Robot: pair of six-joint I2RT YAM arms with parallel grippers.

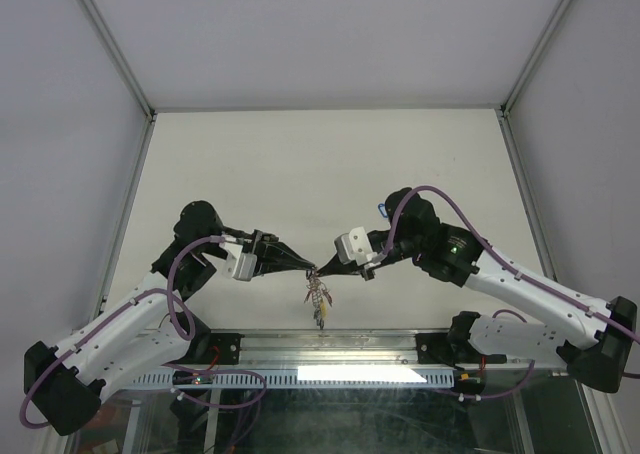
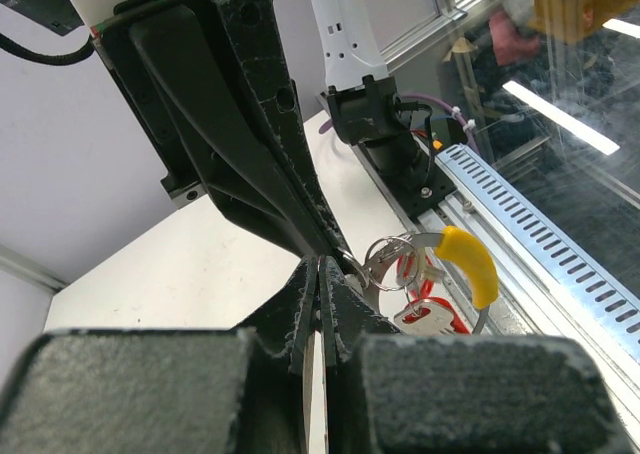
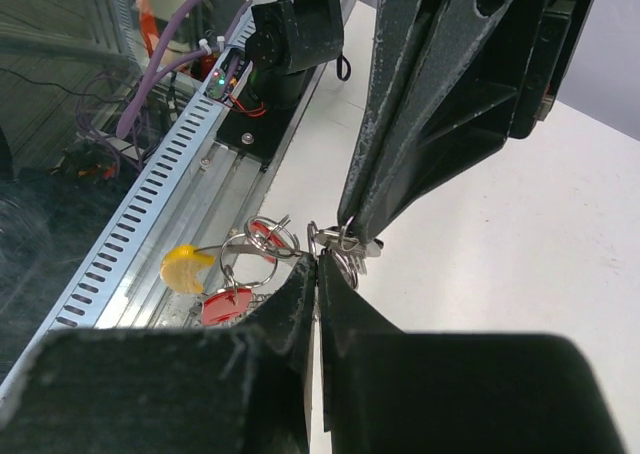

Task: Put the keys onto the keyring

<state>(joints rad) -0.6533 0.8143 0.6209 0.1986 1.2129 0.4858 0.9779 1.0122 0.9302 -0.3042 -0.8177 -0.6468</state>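
Observation:
Both grippers meet tip to tip above the table's near middle. My left gripper (image 1: 306, 267) (image 2: 322, 266) is shut on a small silver key (image 3: 356, 240) at the edge of the bunch. My right gripper (image 1: 325, 270) (image 3: 317, 259) is shut on the keyring (image 3: 258, 246) (image 2: 388, 258), a cluster of silver wire loops. Keys with a yellow tag (image 2: 470, 264) (image 3: 186, 269) and a red tag (image 2: 432, 319) (image 3: 226, 305) hang from it. The bunch (image 1: 318, 299) dangles below the tips. A small blue loop shows by the right arm.
The white table (image 1: 300, 164) is walled by grey panels on three sides. A slotted metal rail (image 1: 330, 374) (image 2: 560, 244) (image 3: 150, 214) and the arm bases (image 2: 400, 164) (image 3: 285, 64) run along the near edge, just below the hanging bunch.

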